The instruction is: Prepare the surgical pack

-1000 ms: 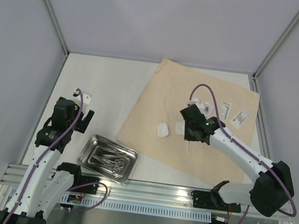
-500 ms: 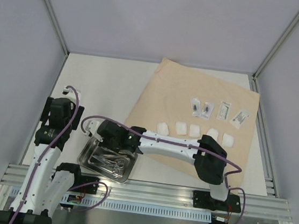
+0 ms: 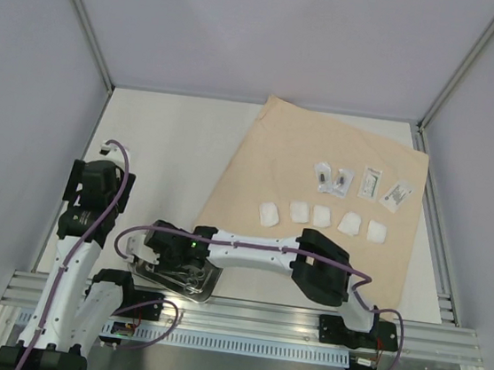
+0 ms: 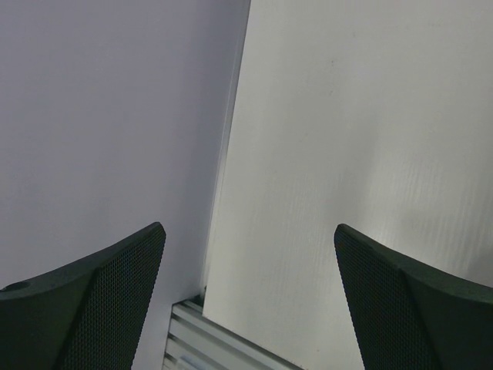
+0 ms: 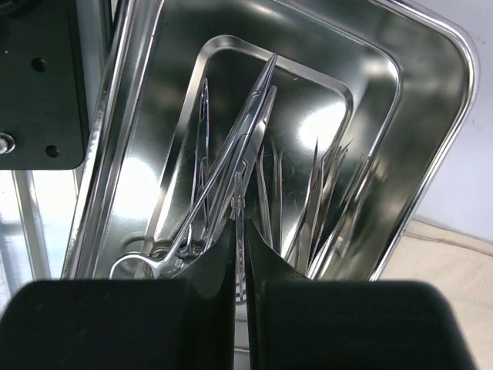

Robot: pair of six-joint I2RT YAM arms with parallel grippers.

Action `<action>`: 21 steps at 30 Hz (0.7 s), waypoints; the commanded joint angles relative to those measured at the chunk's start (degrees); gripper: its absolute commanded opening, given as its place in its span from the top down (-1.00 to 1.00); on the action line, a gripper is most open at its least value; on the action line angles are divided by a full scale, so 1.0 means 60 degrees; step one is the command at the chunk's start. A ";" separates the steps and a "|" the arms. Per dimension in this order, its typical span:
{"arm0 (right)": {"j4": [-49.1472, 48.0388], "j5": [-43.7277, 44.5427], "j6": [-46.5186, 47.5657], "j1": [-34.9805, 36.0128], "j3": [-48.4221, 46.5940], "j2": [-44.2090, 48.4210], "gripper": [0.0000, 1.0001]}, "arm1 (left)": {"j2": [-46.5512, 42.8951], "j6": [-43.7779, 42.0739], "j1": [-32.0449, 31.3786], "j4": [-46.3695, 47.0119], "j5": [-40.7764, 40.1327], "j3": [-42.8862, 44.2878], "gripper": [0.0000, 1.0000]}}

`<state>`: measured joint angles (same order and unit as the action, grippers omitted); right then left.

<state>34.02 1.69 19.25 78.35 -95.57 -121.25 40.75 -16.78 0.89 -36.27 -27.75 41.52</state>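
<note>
Locate the steel tray (image 3: 207, 281) at the near left of the worktop (image 3: 172, 141), just off the wrap sheet (image 3: 269, 152). Find gauze pads (image 3: 322, 216) and packets (image 3: 371, 181) in rows on that sheet.

Note the right gripper (image 5: 239, 231) low over the tray, fingers pressed together above the clamps (image 5: 246, 131) and tweezers (image 5: 316, 193). Cannot tell whether a shaft is pinched.

Guard against snagging crossed instruments and dragging several out together – or shoving the tray toward the near edge.

Consult the right wrist view for instruments hidden under the arm from above. Consult the left wrist view for the left gripper (image 4: 248, 231) – fingers wide, holding nothing.
</note>
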 commanded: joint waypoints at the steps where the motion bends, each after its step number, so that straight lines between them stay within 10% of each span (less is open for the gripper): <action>1: 0.0087 0.0054 0.0469 -0.0035 -0.0463 -0.0313 0.99 | 0.0019 0.0144 0.0072 0.0274 -0.0034 0.0053 -1.00; 21: 0.0746 0.1065 0.0383 -0.0298 -0.1708 -0.1749 0.99 | 0.0063 0.0130 0.0072 0.0142 0.0186 0.0053 -1.00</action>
<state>37.41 6.66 22.92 77.49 -103.31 -129.93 41.01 -16.78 0.89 -36.16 -26.87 41.52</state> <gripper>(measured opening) 0.021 1.000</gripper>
